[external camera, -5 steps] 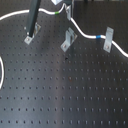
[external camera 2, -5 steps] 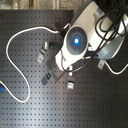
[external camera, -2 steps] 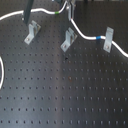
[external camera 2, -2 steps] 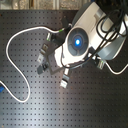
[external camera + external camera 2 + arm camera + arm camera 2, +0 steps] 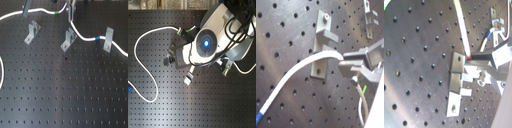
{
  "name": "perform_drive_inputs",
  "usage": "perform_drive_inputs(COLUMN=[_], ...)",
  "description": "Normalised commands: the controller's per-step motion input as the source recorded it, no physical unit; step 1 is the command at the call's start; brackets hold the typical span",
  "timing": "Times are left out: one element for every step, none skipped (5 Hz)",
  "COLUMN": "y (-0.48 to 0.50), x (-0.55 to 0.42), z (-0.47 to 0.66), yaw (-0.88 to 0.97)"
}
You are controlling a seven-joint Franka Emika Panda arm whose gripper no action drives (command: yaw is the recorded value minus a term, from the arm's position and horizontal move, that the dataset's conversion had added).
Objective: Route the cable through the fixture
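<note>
- In the first exterior view, a black perforated board (image 5: 65,95) fills the foreground, bare near the camera; nothing of the room shows beyond it.
- Farther back stand three metal brackets: left bracket (image 5: 32,32), middle bracket (image 5: 68,40), right bracket (image 5: 107,39).
- The cable (image 5: 82,36) runs white past the middle bracket, its blue band (image 5: 98,38) just beside the right bracket, green band (image 5: 61,11) at the far edge.
- Only the first wrist view shows the gripper (image 5: 348,65) pinching the cable in front of a bracket.
- The second exterior view shows the arm (image 5: 208,42) from above, covering the brackets.

White cable (image 5: 80,33) (blue, green bands) across pegboard
</note>
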Motion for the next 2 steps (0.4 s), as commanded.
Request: perform_drive_inputs(y=[0.188, 0.181], x=[0.071, 0.314], z=[0.02, 0.19], yaw=[0.31, 0.45])
